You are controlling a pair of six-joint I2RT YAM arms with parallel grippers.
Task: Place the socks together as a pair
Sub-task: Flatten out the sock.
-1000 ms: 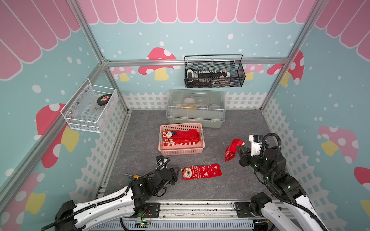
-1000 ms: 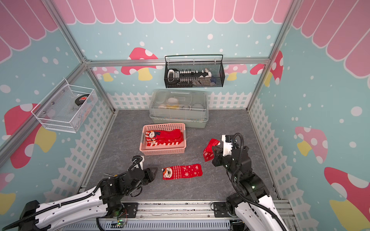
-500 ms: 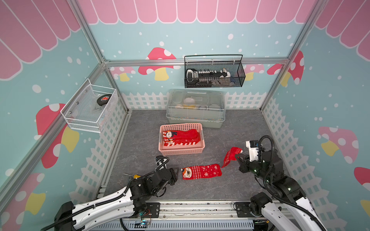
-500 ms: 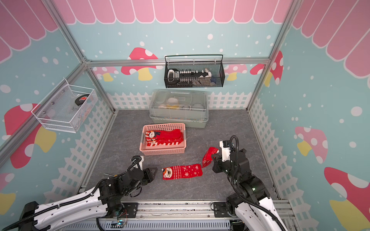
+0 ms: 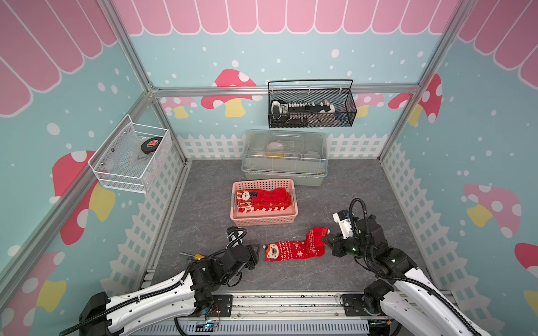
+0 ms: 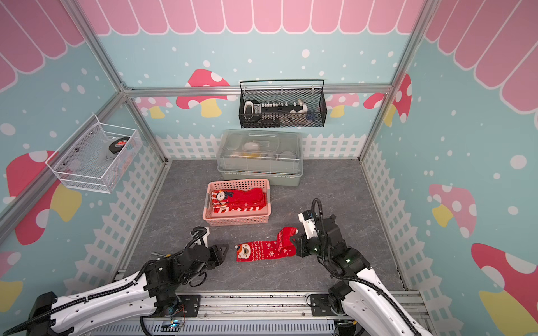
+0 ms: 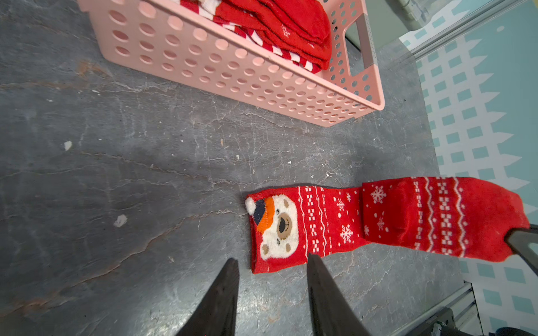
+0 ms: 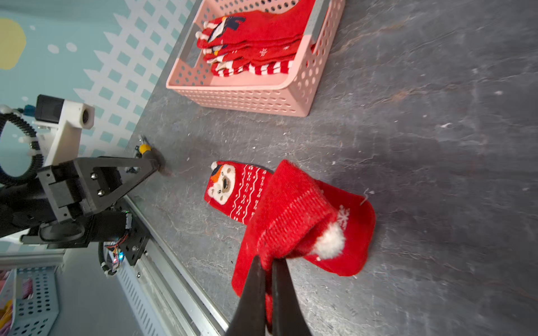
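Grey tabletop (image 5: 349,189) holds bear-faced sock (image 5: 286,251), partner (image 5: 316,237) seemingly matching.

The left arm (image 5: 157,295) is extended low and nearly level toward the cuff end of the bear sock (image 5: 291,251), which is taken as the reference. The left gripper (image 5: 257,252) is positioned just beside that cuff and apart from it. In the left wrist view its fingertips (image 7: 230,270) are seen spread, with nothing between them, and one tip is placed near the cuff's corner. The right arm (image 5: 413,286) is bent at the elbow and angled down toward the toe end of the bear sock. The right gripper (image 5: 325,241) is pointed at that end. Its jaws are pressed together on a bunched fold of the held sock (image 5: 314,237).
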